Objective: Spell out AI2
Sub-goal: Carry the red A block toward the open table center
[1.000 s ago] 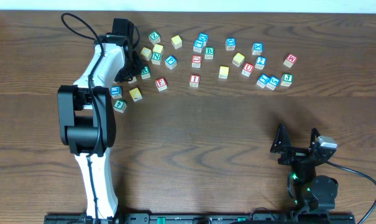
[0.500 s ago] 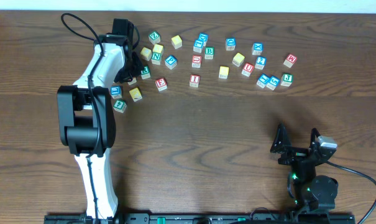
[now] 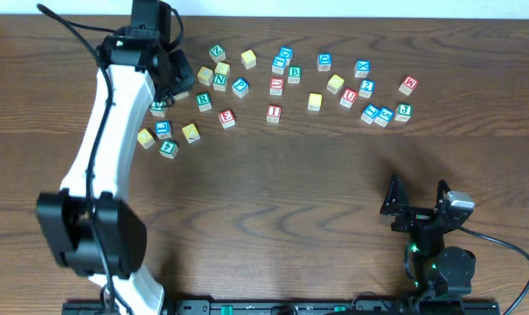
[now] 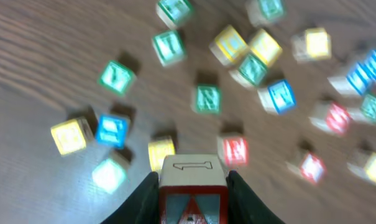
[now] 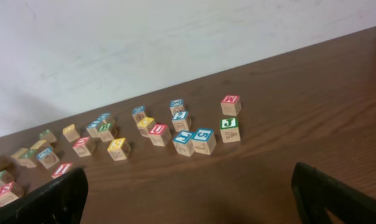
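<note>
Evidently the left gripper (image 4: pixel 194 200) grips 1 red-faced block (image 4: pixel 194 174), probably the A, above the scattered blocks (image 3: pixel 294 73); the right gripper (image 3: pixel 417 204) sits open. Next, place it on bare table (image 3: pixel 290 201).

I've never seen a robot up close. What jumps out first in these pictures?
The big white left arm stretches up the left of the table to a scatter of colourful letter blocks along the far edge. In the wrist view its left gripper is shut on a red-faced block, held above the others. The right gripper sits open at the near right, away from the blocks.
</note>
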You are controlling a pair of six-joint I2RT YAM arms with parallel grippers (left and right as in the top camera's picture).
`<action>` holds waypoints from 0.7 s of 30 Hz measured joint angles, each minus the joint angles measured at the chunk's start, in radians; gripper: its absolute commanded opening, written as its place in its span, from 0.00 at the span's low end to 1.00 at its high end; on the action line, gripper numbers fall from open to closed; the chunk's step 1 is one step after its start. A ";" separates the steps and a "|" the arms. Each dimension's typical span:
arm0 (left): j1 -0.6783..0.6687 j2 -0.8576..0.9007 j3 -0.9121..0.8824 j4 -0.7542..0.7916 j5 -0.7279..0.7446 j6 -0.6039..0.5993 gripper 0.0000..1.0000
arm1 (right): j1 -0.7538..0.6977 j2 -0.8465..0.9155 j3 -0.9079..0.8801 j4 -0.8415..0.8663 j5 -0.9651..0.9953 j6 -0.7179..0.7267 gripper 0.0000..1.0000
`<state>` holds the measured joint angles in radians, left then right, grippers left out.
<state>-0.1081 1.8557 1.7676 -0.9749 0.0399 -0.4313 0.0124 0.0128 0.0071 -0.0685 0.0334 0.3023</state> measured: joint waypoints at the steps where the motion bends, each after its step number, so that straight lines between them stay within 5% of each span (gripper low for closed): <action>1: -0.014 -0.015 0.000 -0.020 0.007 0.009 0.27 | 0.000 0.000 0.000 0.000 0.000 0.000 0.99; 10: -0.187 -0.027 -0.037 -0.128 0.034 0.080 0.27 | 0.000 0.000 0.000 0.000 0.000 0.000 0.99; 21: -0.273 0.022 -0.283 0.098 0.033 0.107 0.27 | 0.000 0.000 0.000 0.000 0.000 0.000 0.99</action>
<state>-0.3809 1.8778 1.4841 -0.8764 0.0727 -0.3241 0.0124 0.0128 0.0071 -0.0689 0.0334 0.3023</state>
